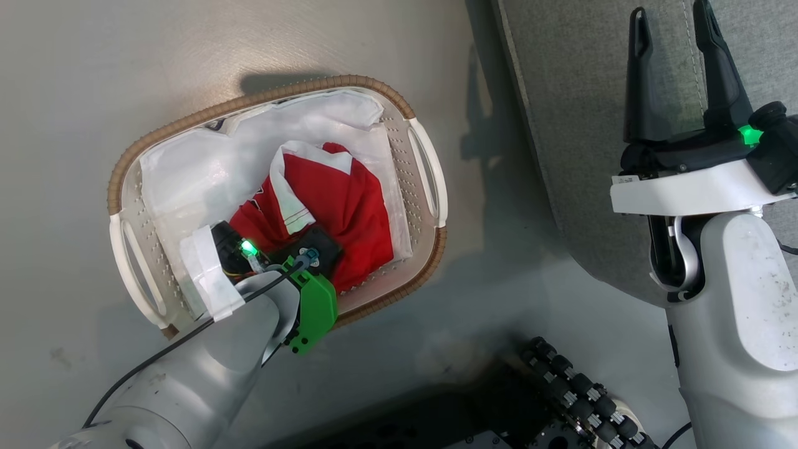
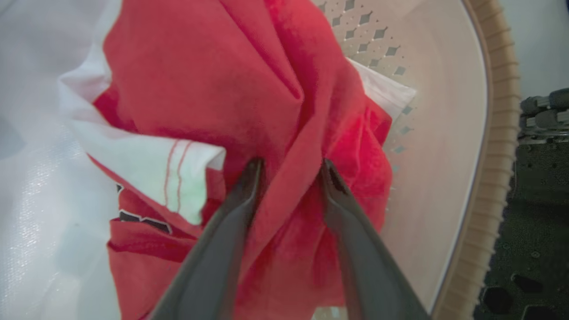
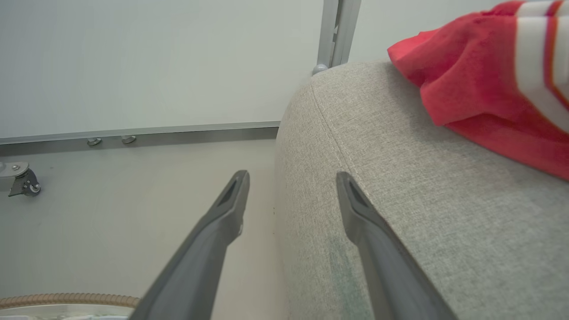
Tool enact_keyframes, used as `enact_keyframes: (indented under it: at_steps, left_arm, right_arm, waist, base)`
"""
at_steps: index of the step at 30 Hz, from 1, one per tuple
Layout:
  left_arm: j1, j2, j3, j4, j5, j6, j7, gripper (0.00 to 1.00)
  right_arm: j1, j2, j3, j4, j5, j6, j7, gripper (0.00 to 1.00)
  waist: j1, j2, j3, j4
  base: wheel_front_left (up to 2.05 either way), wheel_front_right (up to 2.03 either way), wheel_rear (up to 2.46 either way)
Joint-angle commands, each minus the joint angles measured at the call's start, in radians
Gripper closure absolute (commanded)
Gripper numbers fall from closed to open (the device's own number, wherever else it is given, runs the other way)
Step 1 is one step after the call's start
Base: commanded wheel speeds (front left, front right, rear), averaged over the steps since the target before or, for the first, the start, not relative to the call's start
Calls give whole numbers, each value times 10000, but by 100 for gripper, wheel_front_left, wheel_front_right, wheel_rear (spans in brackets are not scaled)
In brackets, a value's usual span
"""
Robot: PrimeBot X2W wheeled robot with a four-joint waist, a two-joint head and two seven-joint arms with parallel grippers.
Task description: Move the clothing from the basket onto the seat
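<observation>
The white basket [image 1: 249, 103] with a brown rim stands on the floor left of the grey seat [image 1: 592, 125]. A red garment [image 1: 349, 206] with white trim lies in it on the white liner [image 1: 199, 168]. My left gripper [image 1: 312, 240] reaches down into the basket. In the left wrist view it [image 2: 291, 166] is open, its fingertips pressed into the red garment [image 2: 213, 80] with a raised fold between them, near the basket wall [image 2: 444, 133]. My right gripper [image 1: 670, 19] hovers open and empty over the seat's edge [image 3: 444, 222]. A second red garment [image 3: 489, 80] with white stripes lies on the seat.
My wheeled base with black rollers [image 1: 573, 386] sits just below the basket. In the right wrist view a wall rail, a caster [image 3: 24, 182] and a metal post [image 3: 335, 31] stand beyond the seat. Grey floor surrounds the basket.
</observation>
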Motion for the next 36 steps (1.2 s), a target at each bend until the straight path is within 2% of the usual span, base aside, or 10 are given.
enact_keyframes:
  at_steps: [1, 2, 11, 22, 30, 36]
  left_arm:
    - [-154, 9, -26, 70, -65, 9, -113, 86]
    - [-141, -7, -37, 101, -144, 9, -187, 100]
    - [-2, -68, 334, 129, -329, 176, -611, 100]
    - [1020, 911, 1879, -2824, 538, 677, -611, 100]
    - [1555, 1602, 2569, -4495, 1555, 479, -605, 100]
    - [1046, 2078, 2608, -5103, 2034, 235, -606, 100]
  right_arm:
    - [-131, -21, 29, 50, 83, -14, -49, 0]
    - [-135, -21, 56, 76, 82, -14, -49, 0]
    - [125, -24, 125, 547, -219, -14, -49, 0]
    - [1049, -27, -147, 1396, -805, -14, -49, 0]
    - [2190, -29, -402, 1998, -1187, -14, -49, 0]
    - [2959, -29, -471, 2328, -1350, -14, -49, 0]
  waist:
    - [-2, 0, -14, 14]
    - [-2, 0, -56, 35]
    - [-2, 0, -910, 322]
    - [-2, 0, -3336, 1011]
    - [-2, 0, -5463, 1428]
    - [-2, 0, -6823, 1581]
  base:
    - [0, 0, 0]
    - [0, 0, 0]
    - [0, 0, 0]
    - [0, 0, 0]
    - [0, 0, 0]
    - [0, 0, 0]
